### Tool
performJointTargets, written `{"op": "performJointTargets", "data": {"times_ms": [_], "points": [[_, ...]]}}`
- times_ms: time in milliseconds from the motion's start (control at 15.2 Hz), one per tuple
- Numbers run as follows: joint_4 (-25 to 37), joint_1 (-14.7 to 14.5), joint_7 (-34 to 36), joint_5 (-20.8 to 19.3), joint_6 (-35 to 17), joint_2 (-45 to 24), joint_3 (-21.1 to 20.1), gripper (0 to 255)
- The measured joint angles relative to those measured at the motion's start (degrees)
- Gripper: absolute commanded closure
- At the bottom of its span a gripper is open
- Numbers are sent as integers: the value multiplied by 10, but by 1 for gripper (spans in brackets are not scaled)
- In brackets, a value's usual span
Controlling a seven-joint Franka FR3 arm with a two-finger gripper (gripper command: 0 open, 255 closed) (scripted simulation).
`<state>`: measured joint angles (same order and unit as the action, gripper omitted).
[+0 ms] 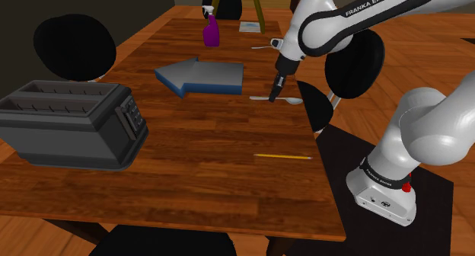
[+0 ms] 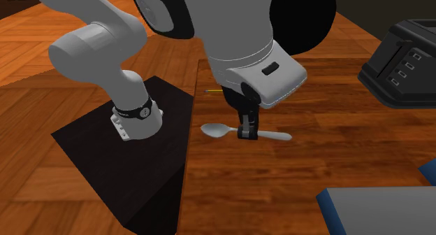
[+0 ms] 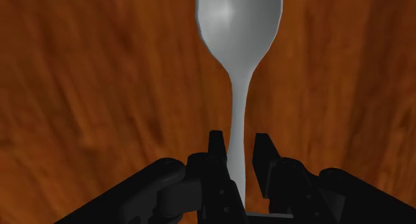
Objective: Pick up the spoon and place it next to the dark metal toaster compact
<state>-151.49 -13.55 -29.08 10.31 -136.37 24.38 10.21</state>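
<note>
The brown wooden table (image 1: 228,178) carries everything, and the black stand (image 1: 342,224) sits off its long edge at the shoulder view's right. From there the white arm (image 1: 358,22) bends over that edge and points steeply down at the tabletop.

A dark grey toaster (image 1: 72,125) with its slots upward stands by the table corner at the shoulder view's lower left, well apart from the arm. Black round-backed chairs (image 1: 76,45) ring the table. A flat blue arrow-shaped slab (image 1: 202,77) with a grey top lies around the middle of the table, its tip toward the toaster's side. A purple spray bottle (image 1: 211,30) stands upright near the far edge.

The black hand (image 1: 274,97) is down at the table surface near the edge by the stand, about midway along it. The pale grey spoon (image 1: 292,100) lies flat on the wood there, and the hand is set over its handle. In the second exterior view the hand (image 2: 246,134) meets the spoon (image 2: 215,131) just behind the bowl. In the wrist view the hand (image 3: 240,149) is spread: its fingers (image 3: 217,153) stand on either side of the spoon (image 3: 239,29) handle, close to it, with a thin strip of wood showing on each side.

A thin yellow pencil (image 1: 283,155) lies near the same edge, between the spoon and the near corner.
</note>
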Motion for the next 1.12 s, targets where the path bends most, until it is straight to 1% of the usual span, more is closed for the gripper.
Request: {"op": "performJointTargets", "data": {"times_ms": [594,1122], "points": [[42,8,22,-16,80,39,-8,255],[90,12,37,-24,146,59,-13,255]]}}
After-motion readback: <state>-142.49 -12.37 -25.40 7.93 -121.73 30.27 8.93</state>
